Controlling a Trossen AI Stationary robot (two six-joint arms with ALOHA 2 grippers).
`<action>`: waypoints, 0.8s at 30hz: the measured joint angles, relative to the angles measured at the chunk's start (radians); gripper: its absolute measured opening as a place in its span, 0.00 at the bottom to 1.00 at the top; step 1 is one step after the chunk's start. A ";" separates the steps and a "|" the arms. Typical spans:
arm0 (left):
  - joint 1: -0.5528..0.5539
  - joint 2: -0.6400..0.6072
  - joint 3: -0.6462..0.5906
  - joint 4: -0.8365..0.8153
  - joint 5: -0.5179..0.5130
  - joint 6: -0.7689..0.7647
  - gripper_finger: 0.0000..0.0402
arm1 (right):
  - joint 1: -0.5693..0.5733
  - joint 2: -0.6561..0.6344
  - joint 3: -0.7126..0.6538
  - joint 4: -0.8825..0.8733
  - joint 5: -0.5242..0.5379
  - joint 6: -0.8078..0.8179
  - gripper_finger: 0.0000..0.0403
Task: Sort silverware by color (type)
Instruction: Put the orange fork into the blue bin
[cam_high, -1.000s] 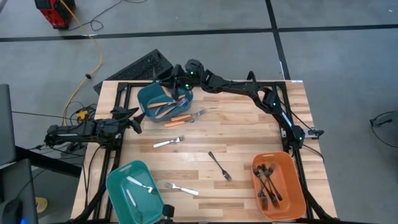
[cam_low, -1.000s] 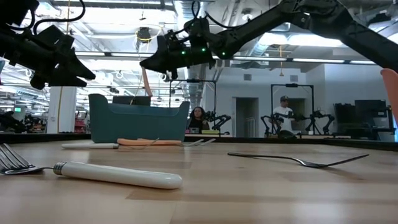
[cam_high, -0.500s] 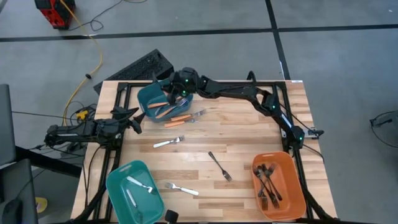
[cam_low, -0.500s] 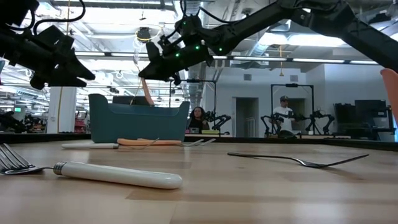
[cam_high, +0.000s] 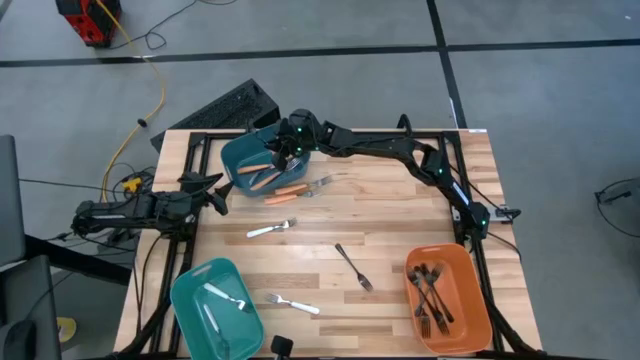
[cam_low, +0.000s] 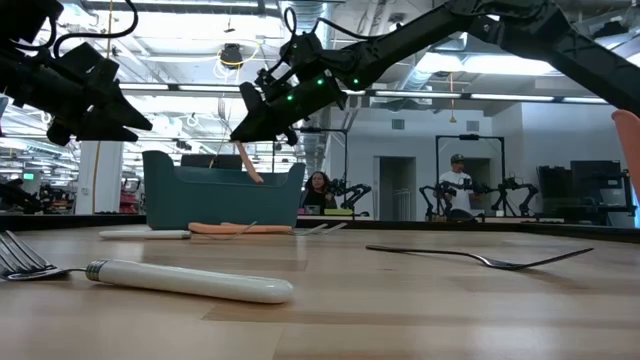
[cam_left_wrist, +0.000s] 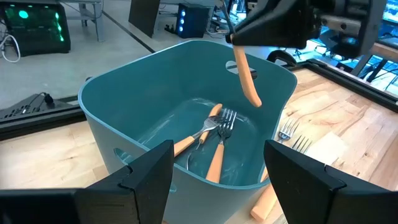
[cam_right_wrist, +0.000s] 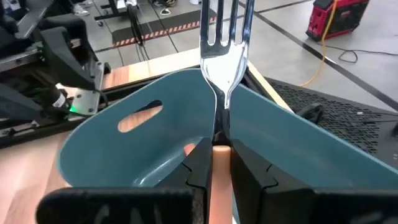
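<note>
Right gripper (cam_high: 293, 146) pinching orange-handled silver-tined fork (cam_right_wrist: 222, 74) above deep teal plastic bin (cam_high: 240, 156) holding similar forks, left gripper (cam_high: 212, 190) beside that bin with fingers (cam_left_wrist: 146, 176) spread over wooden tabletop (cam_high: 400, 210).

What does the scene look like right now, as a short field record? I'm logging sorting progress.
right pincer: shut on an orange fork, held over the far teal bin
left pincer: open, waiting at the table's left edge
far teal bin: orange forks inside
near teal bin: white forks
orange bin: black forks
loose on table: orange forks beside the far bin, two white forks, one black fork
</note>
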 joint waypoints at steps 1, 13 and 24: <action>0.000 0.000 0.000 0.000 0.000 0.000 0.58 | 0.003 0.000 -0.009 0.004 0.003 -0.015 0.16; 0.000 0.000 0.000 0.000 -0.001 0.000 0.58 | 0.005 0.066 -0.029 0.078 0.012 -0.058 0.16; 0.000 0.000 0.000 -0.001 -0.005 0.005 0.58 | 0.005 0.082 -0.027 0.089 0.019 -0.075 0.16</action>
